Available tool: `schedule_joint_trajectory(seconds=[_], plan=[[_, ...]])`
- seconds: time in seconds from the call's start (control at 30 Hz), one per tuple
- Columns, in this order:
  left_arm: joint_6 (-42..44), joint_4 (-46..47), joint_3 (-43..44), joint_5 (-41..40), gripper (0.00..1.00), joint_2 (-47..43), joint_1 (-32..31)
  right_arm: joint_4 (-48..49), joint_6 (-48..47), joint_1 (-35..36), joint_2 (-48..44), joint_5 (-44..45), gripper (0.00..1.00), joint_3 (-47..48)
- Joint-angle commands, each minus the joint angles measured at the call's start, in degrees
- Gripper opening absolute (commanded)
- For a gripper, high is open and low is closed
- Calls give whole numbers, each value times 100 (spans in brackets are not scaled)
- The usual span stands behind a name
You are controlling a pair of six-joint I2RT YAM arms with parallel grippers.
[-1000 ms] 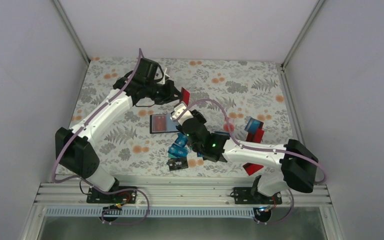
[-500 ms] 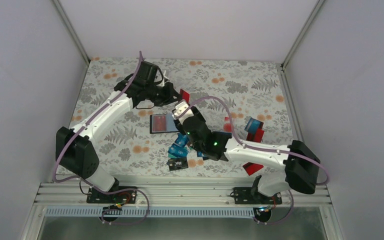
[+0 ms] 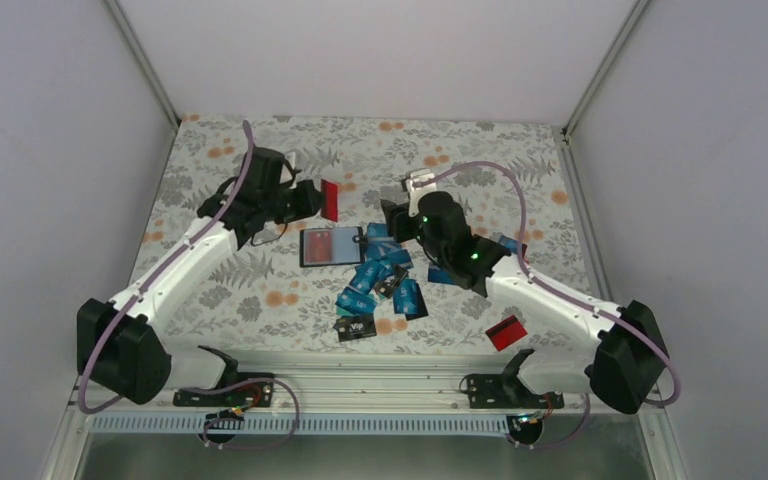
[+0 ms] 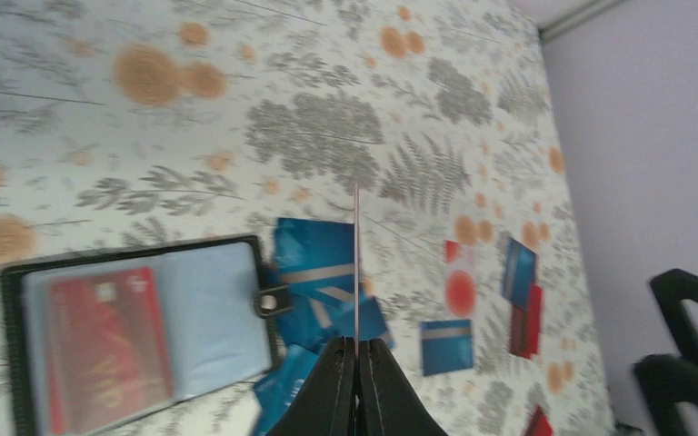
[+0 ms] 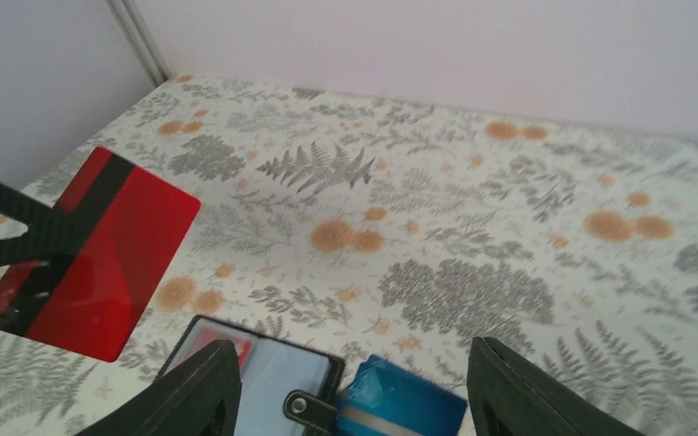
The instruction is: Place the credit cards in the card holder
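Note:
My left gripper [image 3: 317, 200] is shut on a red credit card [image 3: 331, 200] and holds it in the air, left of and behind the card holder. The left wrist view shows that card edge-on as a thin line [image 4: 356, 263] rising from the closed fingertips [image 4: 356, 343]. The black card holder [image 3: 332, 246] lies open and flat, with a red card in its left slot [image 4: 100, 350]. My right gripper [image 3: 392, 218] hovers open and empty just right of the holder [image 5: 273, 374], above a blue card [image 5: 400, 404]. Several blue credit cards [image 3: 380, 275] lie scattered in front of the holder.
A black card [image 3: 356, 327] lies near the front edge and a lone red card [image 3: 505, 331] at the front right. More blue and red cards [image 4: 520, 291] lie right of the pile. White walls enclose the floral table on three sides.
My right gripper has opened and swung back to the right, off the holder. My left gripper has drawn back to the left with the red card still in it.

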Motion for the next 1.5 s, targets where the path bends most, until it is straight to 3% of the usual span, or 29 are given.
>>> schedule_joint_trajectory(seconds=[0.0,0.13,0.37,0.87,1.3,1.47], plan=[[399,546,-637,-668,2,-271,119,-325,853,-590,40,-1453,63,-6],[386,1293,-1427,-619,2,-361,160,-171,1070,-1060,462,-2691,61,-30],[406,2362,-2141,-483,2,-36,179,3,1264,-1209,1448,-3824,58,149],[684,4634,-3150,-339,2,707,204,288,1327,-1331,2469,-4601,53,188],[761,5058,-3000,-362,2,1545,207,410,1359,-1369,2871,-4806,49,224],[751,5033,-3090,-400,2,1468,208,411,1380,-1386,3046,-4867,48,266]])
